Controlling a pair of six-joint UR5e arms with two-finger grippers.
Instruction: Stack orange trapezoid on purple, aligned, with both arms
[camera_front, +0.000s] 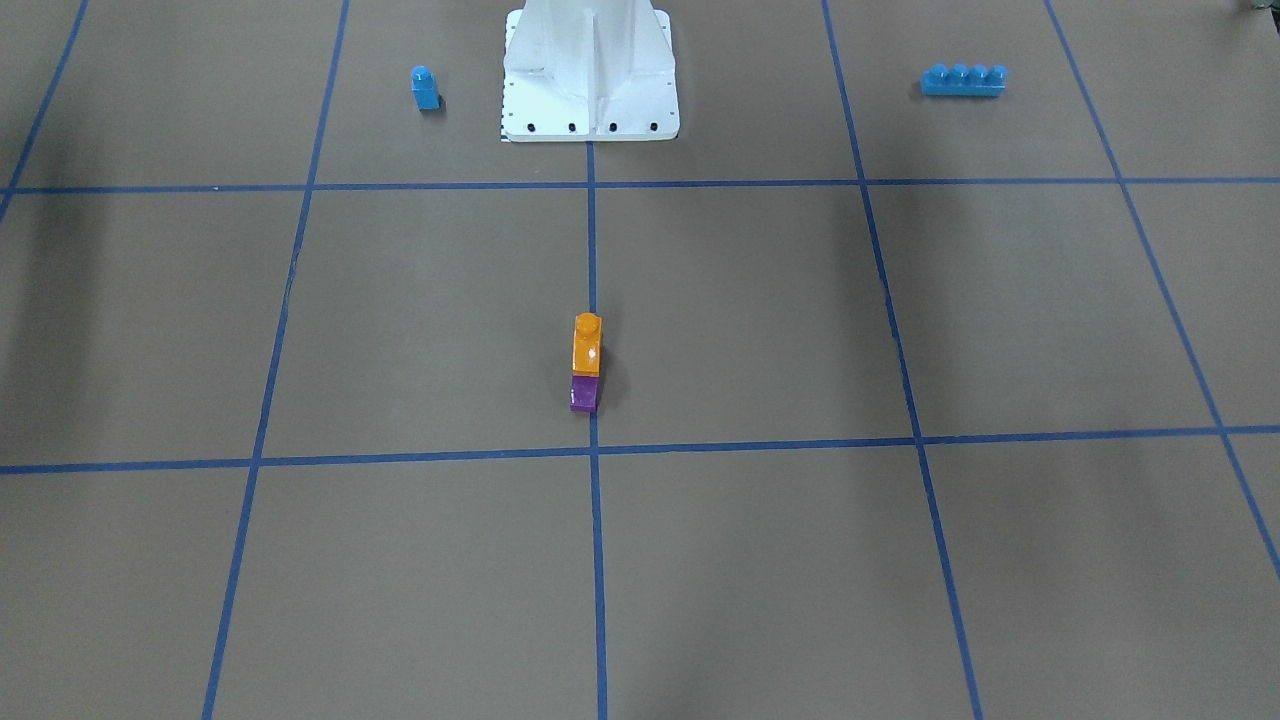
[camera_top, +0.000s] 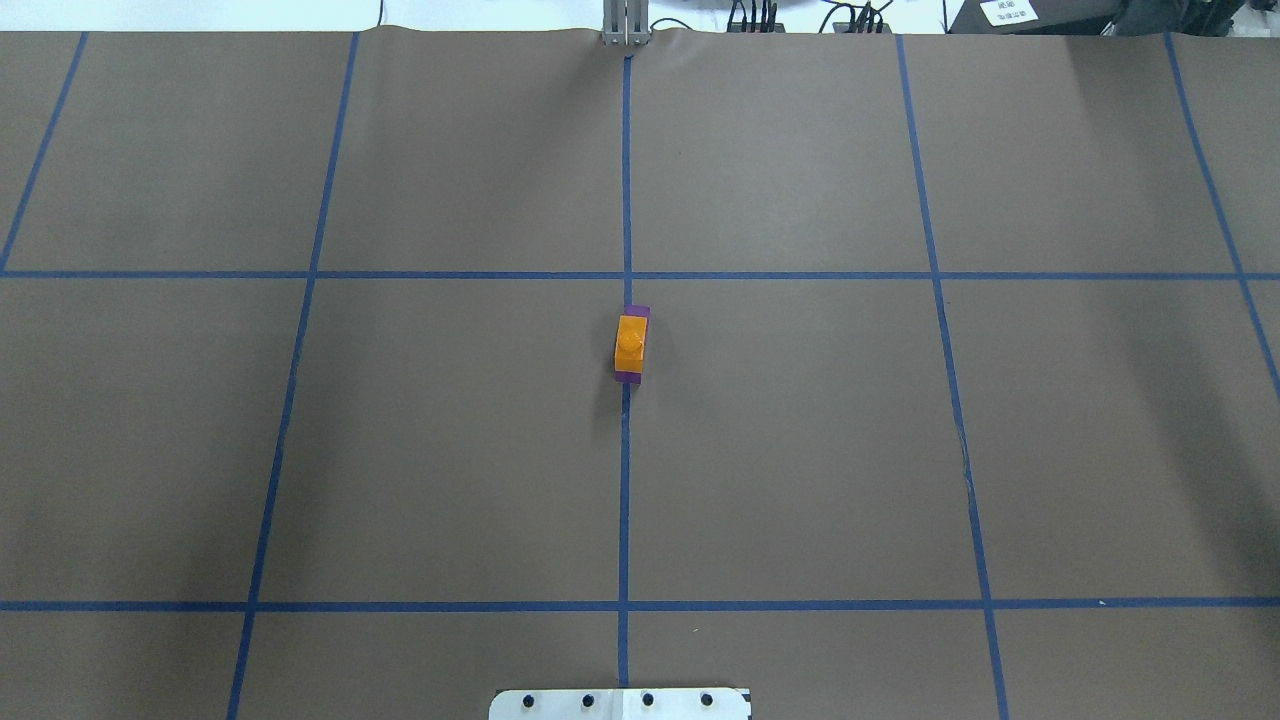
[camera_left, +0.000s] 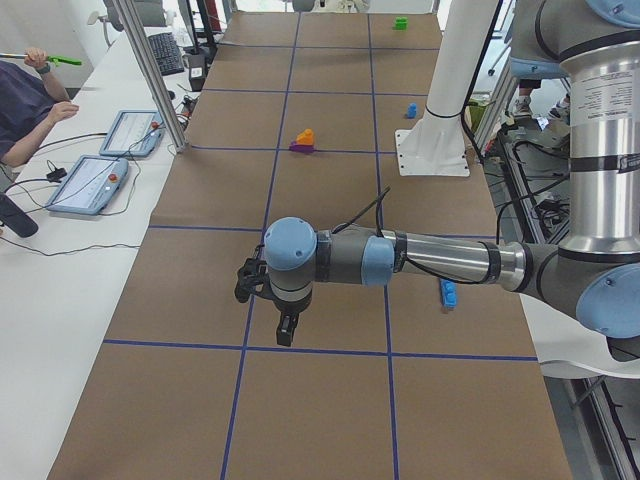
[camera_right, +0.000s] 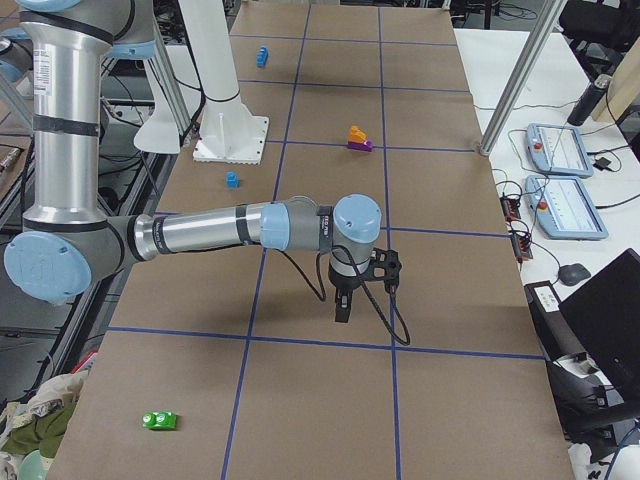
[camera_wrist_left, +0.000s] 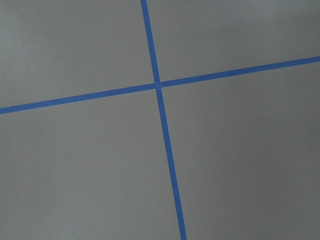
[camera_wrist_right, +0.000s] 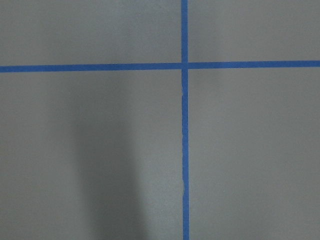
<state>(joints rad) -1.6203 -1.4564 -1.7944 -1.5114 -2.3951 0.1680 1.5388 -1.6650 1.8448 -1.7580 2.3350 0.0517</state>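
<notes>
Nearest us, our left gripper (camera_left: 285, 330) and right gripper (camera_right: 342, 305) hang over the table (camera_front: 400, 320); we cannot tell their fingers' state. Far off, mid-table, the orange trapezoid (camera_front: 587, 345) sits on the purple (camera_front: 584, 394). We judge stacking done; next we'd only check alignment.
</notes>
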